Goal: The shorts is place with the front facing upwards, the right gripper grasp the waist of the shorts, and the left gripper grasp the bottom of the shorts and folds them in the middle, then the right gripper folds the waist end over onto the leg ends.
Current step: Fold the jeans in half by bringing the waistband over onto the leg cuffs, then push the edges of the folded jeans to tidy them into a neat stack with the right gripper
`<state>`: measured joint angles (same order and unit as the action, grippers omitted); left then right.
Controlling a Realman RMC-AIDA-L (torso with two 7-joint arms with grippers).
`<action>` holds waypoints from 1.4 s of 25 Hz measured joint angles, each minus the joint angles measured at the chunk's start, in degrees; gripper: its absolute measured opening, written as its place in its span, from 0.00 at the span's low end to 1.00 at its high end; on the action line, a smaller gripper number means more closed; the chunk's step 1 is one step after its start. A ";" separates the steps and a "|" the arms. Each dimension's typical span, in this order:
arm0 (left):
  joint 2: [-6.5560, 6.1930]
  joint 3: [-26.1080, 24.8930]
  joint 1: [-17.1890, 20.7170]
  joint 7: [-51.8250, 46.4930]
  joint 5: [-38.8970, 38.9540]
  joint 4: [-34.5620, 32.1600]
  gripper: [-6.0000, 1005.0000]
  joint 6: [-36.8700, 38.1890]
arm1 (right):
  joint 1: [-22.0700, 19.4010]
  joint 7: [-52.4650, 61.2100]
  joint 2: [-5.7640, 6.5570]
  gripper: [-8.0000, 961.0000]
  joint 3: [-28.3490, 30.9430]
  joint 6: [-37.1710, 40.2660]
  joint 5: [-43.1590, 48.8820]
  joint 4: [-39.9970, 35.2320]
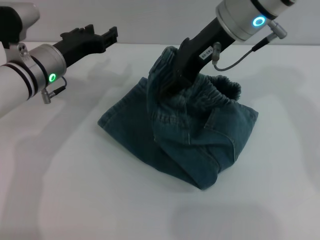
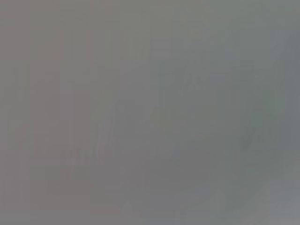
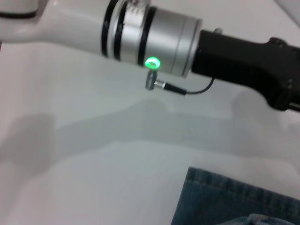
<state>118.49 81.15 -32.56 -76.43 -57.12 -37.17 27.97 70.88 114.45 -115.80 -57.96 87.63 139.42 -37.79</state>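
The blue-green denim shorts [image 1: 200,145] lie bunched and folded in half on the white table [image 1: 75,190]. Their ruffled waist [image 1: 222,92] shows at the far right of the pile. My right gripper [image 1: 167,87] reaches down into the pile's far side and is opening to let go of the shorts, with a flap of denim [image 1: 161,62] lifted up around it. The fingers are buried in cloth. I cannot pick out the leg ends. My left gripper [image 1: 111,35] hangs above the table at the far left, away from the cloth. A denim edge [image 3: 225,197] shows in the right wrist view.
The right wrist view shows my left arm [image 3: 164,37] with its green light over the bare white table [image 3: 70,154]. The left wrist view is a plain grey blur. A pale wall runs behind the table.
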 joint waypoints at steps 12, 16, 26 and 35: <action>0.07 -0.42 -0.64 0.06 0.03 1.46 0.68 0.46 | 1.57 -1.93 -0.75 0.53 -4.76 -1.37 3.86 -1.97; 0.06 -0.43 -0.68 0.06 0.07 1.50 0.68 0.56 | 1.41 -3.57 -1.09 0.53 -5.31 -4.04 3.73 -2.56; 0.05 -0.74 -1.36 0.47 0.09 2.23 0.68 0.60 | -0.34 -4.31 -1.48 0.52 -4.86 -0.35 -0.42 -4.44; -0.04 -1.22 -1.52 0.59 0.15 2.21 0.68 0.61 | -4.45 -3.39 -2.20 0.52 -4.76 6.56 -5.98 -4.43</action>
<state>118.45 79.93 -34.08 -75.84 -56.97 -34.96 28.57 66.43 111.06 -118.00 -62.72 94.19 133.44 -42.22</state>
